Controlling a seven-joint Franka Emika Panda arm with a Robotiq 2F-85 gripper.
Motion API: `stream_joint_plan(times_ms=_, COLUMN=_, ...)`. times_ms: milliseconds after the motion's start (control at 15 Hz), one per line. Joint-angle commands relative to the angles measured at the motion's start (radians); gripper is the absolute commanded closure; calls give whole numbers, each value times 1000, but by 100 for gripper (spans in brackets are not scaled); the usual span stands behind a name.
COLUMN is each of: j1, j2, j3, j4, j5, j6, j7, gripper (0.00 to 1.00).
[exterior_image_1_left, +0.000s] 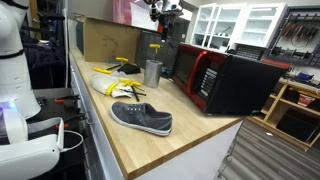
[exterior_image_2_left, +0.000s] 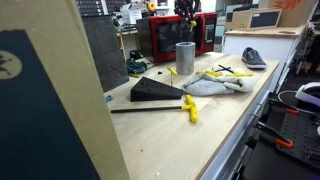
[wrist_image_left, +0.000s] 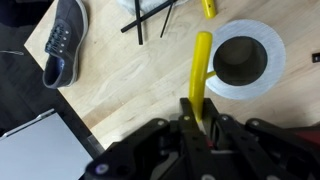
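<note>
End effector (wrist_image_left: 197, 118) hangs pointing down at a slight tilt above the metal cup (wrist_image_left: 240, 60), closed on a yellow stick (wrist_image_left: 201, 65).

The arm (exterior_image_1_left: 166, 10) hangs high, wrist pointing down at a slight tilt, jaws clamped tight.

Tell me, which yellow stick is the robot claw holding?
The yellow stick beside the metal cup, pinched in the shut gripper. The other yellow ones lie apart on the table.

yellow stick (wrist_image_left: 201, 62) held beside metal cup (wrist_image_left: 243, 60)
</note>
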Motion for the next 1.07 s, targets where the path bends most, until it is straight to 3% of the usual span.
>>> stream_joint_plan(times_ms=0, j1=11, j2=37, j3=-9, j4=42, j5=38, j6=-16, j7=6, gripper=96)
stream_joint_plan(times_ms=667, j1=11, j2=140, j3=-26, j4=44, j5=77, j6=-16, j7=12, gripper=96)
stream_joint_plan(times_ms=1000, j1=16, j2=123, j3=-29, j4=14, j5=90, j6=69, j7=34, gripper=96)
